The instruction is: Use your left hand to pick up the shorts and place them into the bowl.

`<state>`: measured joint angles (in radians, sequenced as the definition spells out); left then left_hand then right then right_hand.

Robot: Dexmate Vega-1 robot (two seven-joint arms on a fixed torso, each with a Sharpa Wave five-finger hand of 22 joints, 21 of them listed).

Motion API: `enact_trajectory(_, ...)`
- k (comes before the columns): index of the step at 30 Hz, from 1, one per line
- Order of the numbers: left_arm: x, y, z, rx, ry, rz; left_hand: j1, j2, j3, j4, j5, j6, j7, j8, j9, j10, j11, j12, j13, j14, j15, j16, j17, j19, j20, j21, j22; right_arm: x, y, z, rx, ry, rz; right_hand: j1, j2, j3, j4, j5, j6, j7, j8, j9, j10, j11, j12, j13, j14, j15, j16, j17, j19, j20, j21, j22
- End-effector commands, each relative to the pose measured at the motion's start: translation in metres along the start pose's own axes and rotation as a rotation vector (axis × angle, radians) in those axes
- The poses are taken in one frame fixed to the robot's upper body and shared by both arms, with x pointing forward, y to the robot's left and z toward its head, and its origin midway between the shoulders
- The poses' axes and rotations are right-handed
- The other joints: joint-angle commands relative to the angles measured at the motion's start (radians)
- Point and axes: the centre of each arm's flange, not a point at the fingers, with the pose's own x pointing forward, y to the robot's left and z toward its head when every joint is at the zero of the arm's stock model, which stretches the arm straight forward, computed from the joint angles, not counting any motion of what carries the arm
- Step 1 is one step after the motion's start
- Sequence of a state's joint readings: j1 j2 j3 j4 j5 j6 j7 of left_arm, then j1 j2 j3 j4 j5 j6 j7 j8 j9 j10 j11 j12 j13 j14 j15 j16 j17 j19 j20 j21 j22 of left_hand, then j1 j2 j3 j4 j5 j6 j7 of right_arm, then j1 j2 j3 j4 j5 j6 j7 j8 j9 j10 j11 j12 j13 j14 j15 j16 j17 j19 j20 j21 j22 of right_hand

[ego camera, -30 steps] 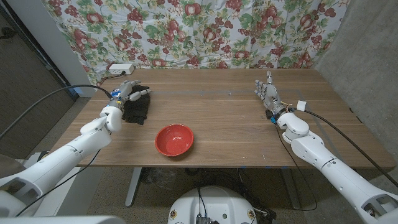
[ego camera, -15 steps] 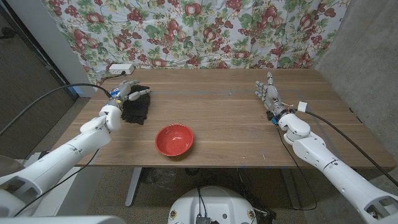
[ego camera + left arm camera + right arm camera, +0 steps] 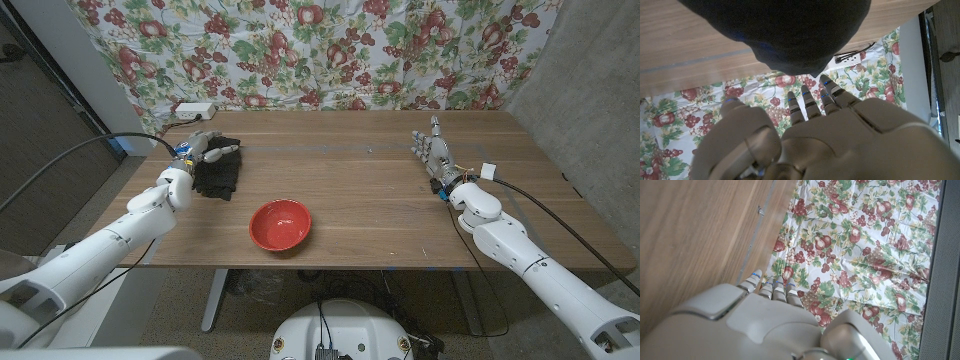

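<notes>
The black shorts (image 3: 222, 175) lie crumpled on the table's left side, and they show as a dark mass (image 3: 785, 30) in the left wrist view. My left hand (image 3: 203, 148) hovers over their far left edge with its fingers apart, holding nothing. The red bowl (image 3: 280, 224) sits empty near the front edge, to the right of the shorts. My right hand (image 3: 432, 150) stands at the table's right side, fingers straight and apart, empty. In its own wrist view the right hand (image 3: 755, 325) shows from behind.
A white power strip (image 3: 192, 110) lies at the table's far left corner with a cable running off the edge. A fruit-patterned cloth (image 3: 320, 50) hangs behind the table. A grey wall (image 3: 590, 110) rises to the right.
My left hand has crept slightly to the left. The right arm has barely shifted. The shorts and bowl have not moved.
</notes>
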<state>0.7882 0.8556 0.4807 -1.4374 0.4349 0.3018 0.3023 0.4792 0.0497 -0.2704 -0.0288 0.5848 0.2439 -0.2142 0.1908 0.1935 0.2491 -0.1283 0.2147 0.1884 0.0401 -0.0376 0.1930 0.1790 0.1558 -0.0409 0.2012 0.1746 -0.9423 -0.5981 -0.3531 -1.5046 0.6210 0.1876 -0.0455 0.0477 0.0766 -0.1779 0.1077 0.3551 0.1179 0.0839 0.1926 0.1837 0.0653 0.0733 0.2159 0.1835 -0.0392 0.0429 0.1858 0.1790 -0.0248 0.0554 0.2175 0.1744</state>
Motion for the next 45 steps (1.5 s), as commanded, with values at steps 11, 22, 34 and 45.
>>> enact_trajectory(11,0.007,-0.013,-0.003,-0.001,0.023,-0.029,-0.005,0.004,-0.003,0.004,0.011,-0.009,-0.005,0.000,0.001,0.002,0.008,0.000,0.005,0.006,-0.096,-0.001,0.004,0.000,-0.049,-0.003,0.002,0.003,0.000,0.005,-0.023,0.006,0.008,-0.001,-0.002,-0.005,-0.001,0.004,0.010,0.001,0.001,0.001,0.007,0.003,0.002,0.003,-0.007,-0.003,0.000,0.004,0.010,0.005,-0.002,0.004)
enact_trajectory(22,0.009,-0.022,-0.012,0.006,0.056,-0.070,-0.007,0.007,-0.004,0.006,0.014,-0.013,-0.005,0.000,0.001,0.000,0.015,-0.002,0.005,0.003,-0.079,-0.002,0.004,-0.006,-0.036,-0.006,0.002,0.006,0.000,0.002,-0.017,0.026,0.013,-0.001,-0.002,-0.005,-0.001,0.004,0.010,0.001,0.000,0.001,0.007,0.004,0.002,0.003,-0.006,-0.002,0.000,0.004,0.011,0.005,-0.004,0.004)
enact_trajectory(34,0.008,-0.027,-0.014,0.027,0.061,-0.094,-0.006,0.011,-0.004,0.007,0.016,-0.012,-0.001,0.002,0.001,0.000,0.025,-0.003,0.005,0.003,-0.066,-0.002,0.004,-0.011,-0.024,-0.008,0.002,0.008,0.002,0.002,-0.023,0.025,0.026,-0.001,-0.001,-0.005,-0.001,0.004,0.010,0.001,0.000,0.001,0.008,0.003,0.002,0.003,-0.007,-0.002,0.000,0.004,0.011,0.005,-0.005,0.005)
enact_trajectory(45,0.008,-0.034,-0.010,0.041,0.048,-0.120,-0.004,0.011,-0.005,0.006,0.018,-0.011,-0.004,0.004,0.001,0.002,0.016,-0.003,0.005,0.006,-0.076,-0.001,0.004,-0.006,-0.017,-0.006,0.002,0.007,0.002,0.003,-0.026,0.023,0.029,0.000,-0.001,-0.004,-0.001,0.003,0.009,0.001,0.000,0.001,0.007,0.005,0.002,0.003,-0.006,-0.002,0.000,0.003,0.012,0.005,-0.007,0.005)
